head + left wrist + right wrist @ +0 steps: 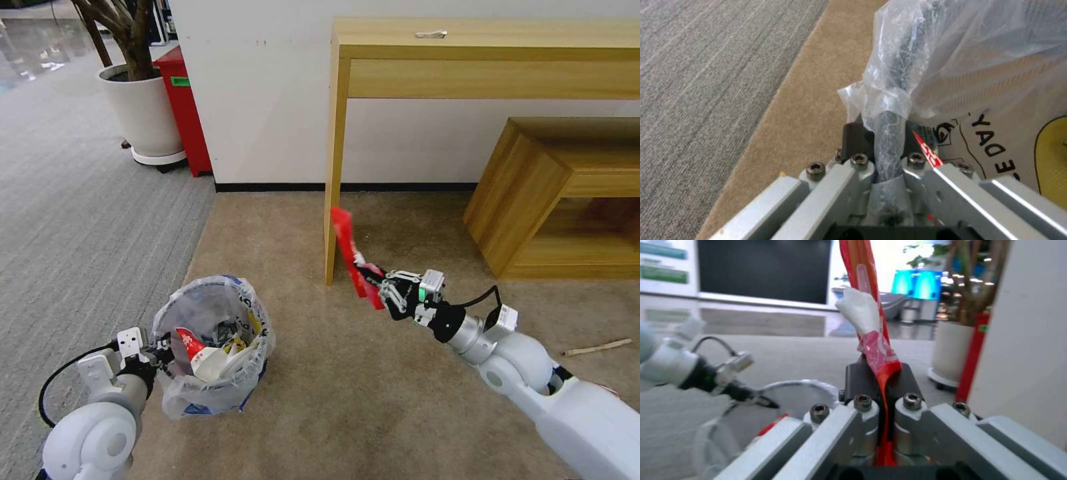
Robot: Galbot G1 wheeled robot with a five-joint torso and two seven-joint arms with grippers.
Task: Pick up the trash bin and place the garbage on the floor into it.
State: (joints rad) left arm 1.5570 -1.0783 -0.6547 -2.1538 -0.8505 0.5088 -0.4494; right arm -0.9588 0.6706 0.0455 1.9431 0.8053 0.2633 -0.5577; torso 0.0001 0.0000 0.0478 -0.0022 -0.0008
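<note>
Left gripper (162,352) clamped on the rim of the small round bag-lined trash bin (212,347), held nearest at left. Right gripper (377,283) pinching 1 long red plastic wrapper (349,256) beside the pale wooden table leg (332,200).

Crinkled glossy clear plastic lines the trash bin (212,347); the red wrapper (350,257) looks shiny; the carpet (400,373) matt, rough.

Right gripper (880,376) clamped on a long red wrapper (871,316) standing upright, white scrap stuck to it, left gripper (766,402) farther off gripping the rim of the bag-lined trash bin (795,393), potted plant (953,350) beyond
</note>
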